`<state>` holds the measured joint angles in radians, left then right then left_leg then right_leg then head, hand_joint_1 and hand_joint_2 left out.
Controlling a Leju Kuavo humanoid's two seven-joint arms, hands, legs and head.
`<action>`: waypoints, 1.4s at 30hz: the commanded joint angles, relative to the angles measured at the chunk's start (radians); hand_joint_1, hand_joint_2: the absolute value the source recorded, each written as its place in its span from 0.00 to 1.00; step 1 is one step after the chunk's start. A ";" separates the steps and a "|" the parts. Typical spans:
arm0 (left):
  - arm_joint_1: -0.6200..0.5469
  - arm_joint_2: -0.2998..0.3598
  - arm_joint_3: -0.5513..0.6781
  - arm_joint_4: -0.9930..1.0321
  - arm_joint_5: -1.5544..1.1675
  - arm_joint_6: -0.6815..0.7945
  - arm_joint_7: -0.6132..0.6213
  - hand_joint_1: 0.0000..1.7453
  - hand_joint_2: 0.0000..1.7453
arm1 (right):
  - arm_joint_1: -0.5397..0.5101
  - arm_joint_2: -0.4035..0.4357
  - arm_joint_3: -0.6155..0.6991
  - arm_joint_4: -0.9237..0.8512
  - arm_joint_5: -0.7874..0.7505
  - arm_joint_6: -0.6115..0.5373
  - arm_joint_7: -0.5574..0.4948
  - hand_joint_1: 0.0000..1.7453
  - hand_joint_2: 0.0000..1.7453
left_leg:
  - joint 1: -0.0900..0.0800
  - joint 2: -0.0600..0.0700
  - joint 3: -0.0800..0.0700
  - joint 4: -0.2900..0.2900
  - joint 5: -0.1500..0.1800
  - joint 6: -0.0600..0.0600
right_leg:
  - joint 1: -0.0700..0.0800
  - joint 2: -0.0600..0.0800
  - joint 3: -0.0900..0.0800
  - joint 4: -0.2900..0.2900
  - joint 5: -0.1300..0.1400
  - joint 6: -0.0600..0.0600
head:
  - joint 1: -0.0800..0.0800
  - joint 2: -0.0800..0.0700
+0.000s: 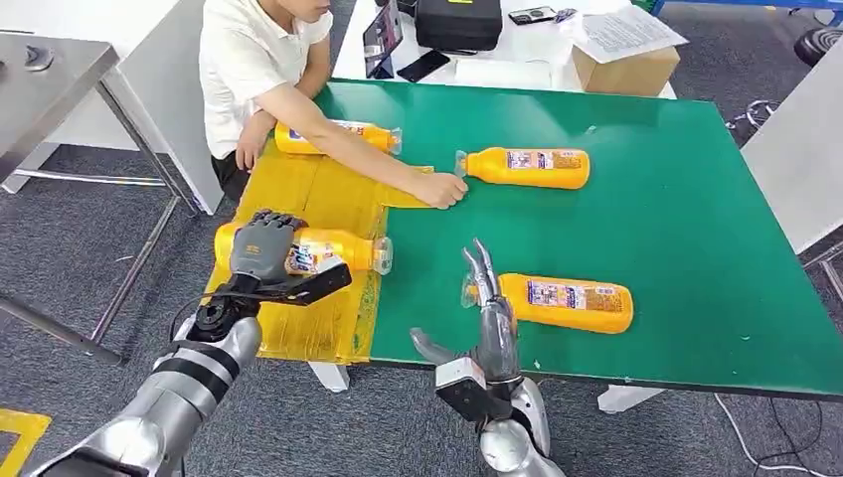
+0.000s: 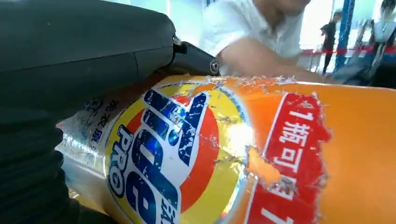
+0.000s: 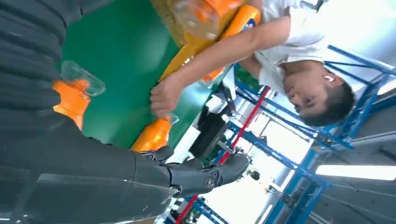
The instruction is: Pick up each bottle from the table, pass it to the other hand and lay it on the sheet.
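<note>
Nearest the robot, right hand (image 1: 484, 288): raised well above the green table (image 1: 696, 179) at its near edge, fingers spread and pointing away, nothing held; it stands just left of the cap of the near bottle (image 1: 567, 301), apart from it, probably posed for the next pick-up.
Near bottle: lying on its side on bare green surface, cap toward the left, close to the table's near edge; open room is seen beyond it and to its right.
Left hand (image 1: 261, 245): fingers curled over the held bottle (image 1: 333, 248), which is gripped at its base end; in the left wrist view its label (image 2: 187, 154) is seen close against the dark fingers (image 2: 28, 168).
Held bottle: horizontal over the yellow sheet (image 1: 318, 199), cap toward the right; whether it already rests on the sheet cannot be told. Judged step: laying down, release not yet made.
Yellow sheet: spread over the table's left part, its near and left margins hanging past the table edges, so little support is offered there.
Person's hand (image 1: 442, 189): pressed on the sheet's right corner, just beside the cap of the middle bottle (image 1: 532, 166); likely holding the sheet flat.
Far bottle (image 1: 333, 137): lying on the sheet's far part, partly behind the person's forearm.
</note>
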<state>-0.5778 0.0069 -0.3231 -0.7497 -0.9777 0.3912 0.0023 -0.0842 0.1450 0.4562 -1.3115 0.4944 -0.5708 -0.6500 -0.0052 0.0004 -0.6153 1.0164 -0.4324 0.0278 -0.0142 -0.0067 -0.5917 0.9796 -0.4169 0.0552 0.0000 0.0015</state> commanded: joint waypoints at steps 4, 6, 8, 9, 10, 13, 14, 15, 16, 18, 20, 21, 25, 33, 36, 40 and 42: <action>-0.274 -0.009 0.059 0.361 0.074 -0.304 -0.024 1.00 1.00 | -0.023 -0.004 0.011 -0.023 -0.079 0.042 -0.048 0.00 1.00 | 0.001 -0.001 0.001 0.001 0.000 -0.002 | 0.001 0.000 0.001 0.001 0.000 -0.002 | 0.000 0.000; -0.286 -0.009 0.077 0.385 0.100 -0.356 -0.026 0.74 1.00 | -0.025 -0.009 0.023 -0.036 -0.090 0.039 -0.048 0.00 1.00 | 0.002 0.000 0.002 0.001 0.000 -0.002 | 0.002 0.000 0.002 0.001 -0.001 -0.002 | 0.000 0.000; -0.287 0.002 0.093 0.410 0.147 -0.484 -0.077 0.01 1.00 | -0.038 -0.021 0.042 -0.032 -0.120 0.038 -0.048 0.00 1.00 | 0.001 0.001 0.002 0.001 0.000 -0.003 | 0.001 0.001 0.002 0.002 -0.001 -0.002 | 0.000 0.000; -0.277 0.012 0.100 0.412 0.171 -0.531 -0.106 0.00 1.00 | -0.048 -0.029 0.054 -0.026 -0.141 0.034 -0.048 0.00 1.00 | 0.002 0.001 0.004 0.001 -0.001 -0.003 | 0.002 0.001 0.004 0.002 -0.002 -0.002 | 0.000 0.000; -0.270 0.019 0.097 0.413 0.183 -0.565 -0.135 0.00 1.00 | -0.053 -0.034 0.063 -0.025 -0.162 0.035 -0.048 0.00 1.00 | 0.001 0.002 0.004 0.000 -0.001 -0.003 | 0.001 0.002 0.003 0.002 -0.001 -0.002 | -0.001 0.000; -0.260 0.027 0.084 0.415 0.183 -0.591 -0.155 0.00 1.00 | -0.056 -0.038 0.069 -0.019 -0.189 0.043 -0.048 0.00 1.00 | 0.001 0.003 0.004 0.000 -0.001 -0.002 | 0.001 0.003 0.003 0.001 0.000 -0.002 | 0.000 0.000; -0.259 0.026 0.089 0.413 0.190 -0.592 -0.158 0.00 1.00 | -0.057 -0.038 0.070 -0.017 -0.193 0.045 -0.048 0.00 1.00 | 0.001 0.003 0.006 -0.001 -0.001 -0.003 | 0.001 0.004 0.005 0.001 -0.001 -0.002 | 0.000 0.000; -0.259 0.026 0.089 0.413 0.190 -0.592 -0.158 0.00 1.00 | -0.057 -0.038 0.070 -0.017 -0.193 0.045 -0.048 0.00 1.00 | 0.001 0.002 0.004 0.000 -0.001 -0.003 | 0.001 0.003 0.004 0.001 0.000 -0.002 | 0.000 0.000; -0.259 0.026 0.089 0.413 0.190 -0.592 -0.158 0.00 1.00 | -0.057 -0.038 0.070 -0.017 -0.193 0.045 -0.048 0.00 1.00 | 0.001 0.002 0.003 0.000 0.000 -0.002 | 0.001 0.002 0.002 0.001 0.000 -0.001 | 0.000 0.000; -0.259 0.026 0.089 0.413 0.190 -0.592 -0.158 0.00 1.00 | -0.057 -0.038 0.070 -0.017 -0.193 0.045 -0.048 0.00 1.00 | 0.001 0.002 0.004 0.000 0.000 -0.003 | 0.001 0.003 0.003 0.001 0.000 -0.002 | 0.000 0.000; -0.260 0.019 0.099 0.411 0.212 -0.617 -0.160 0.00 1.00 | -0.057 -0.042 0.077 -0.016 -0.197 0.039 -0.048 0.00 1.00 | 0.000 0.001 0.002 0.000 0.001 -0.002 | 0.000 0.001 0.002 0.002 0.000 -0.001 | 0.000 0.000; -0.253 0.025 0.110 0.402 0.247 -0.669 -0.197 0.00 1.00 | -0.063 -0.047 0.088 -0.016 -0.214 0.043 -0.048 0.00 1.00 | 0.001 0.002 0.005 0.000 0.000 -0.003 | 0.001 0.002 0.004 0.001 0.000 -0.002 | 0.000 0.000; -0.223 0.063 0.097 0.373 0.289 -0.748 -0.289 0.00 1.00 | -0.079 -0.059 0.106 -0.019 -0.246 0.038 -0.048 0.00 1.00 | 0.000 0.003 0.005 -0.001 0.000 -0.002 | 0.000 0.003 0.003 0.002 0.000 -0.002 | 0.000 0.000; -0.047 0.014 0.130 0.142 0.354 -0.460 -0.400 0.00 1.00 | -0.038 -0.071 0.089 -0.023 -0.237 0.027 -0.048 0.00 1.00 | 0.000 0.002 0.010 -0.003 0.000 -0.002 | 0.000 0.003 0.008 0.000 0.000 -0.002 | 0.000 0.000; 0.037 -0.019 0.112 -0.005 0.383 -0.406 -0.360 0.00 1.00 | -0.014 -0.077 0.077 -0.050 -0.222 0.030 -0.048 0.00 1.00 | 0.000 -0.001 0.010 -0.003 0.000 -0.002 | 0.000 -0.001 0.009 0.000 -0.001 -0.002 | 0.000 0.000; 0.057 -0.020 0.118 -0.059 0.412 -0.377 -0.362 0.00 1.00 | -0.009 -0.071 0.064 -0.055 -0.209 0.032 -0.048 0.00 1.00 | 0.000 0.000 0.004 0.000 0.000 -0.002 | 0.000 0.000 0.004 0.001 -0.001 -0.001 | 0.000 0.000; 0.156 -0.066 0.131 -0.224 0.485 -0.264 -0.447 0.00 1.00 | 0.015 -0.067 0.038 -0.076 -0.192 0.032 -0.048 0.00 1.00 | 0.000 0.000 0.005 -0.001 -0.001 -0.002 | 0.000 0.000 0.004 0.002 -0.001 -0.002 | 0.000 0.000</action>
<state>-0.5780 0.0133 -0.2262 -0.6711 -0.5955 -0.0141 -0.3616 -0.0916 0.1011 0.5291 -1.3645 0.2716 -0.5398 -0.6985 -0.0056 0.0005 -0.6139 1.0164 -0.4316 0.0267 -0.0147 -0.0066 -0.5916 0.9818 -0.4169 0.0550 -0.0004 0.0015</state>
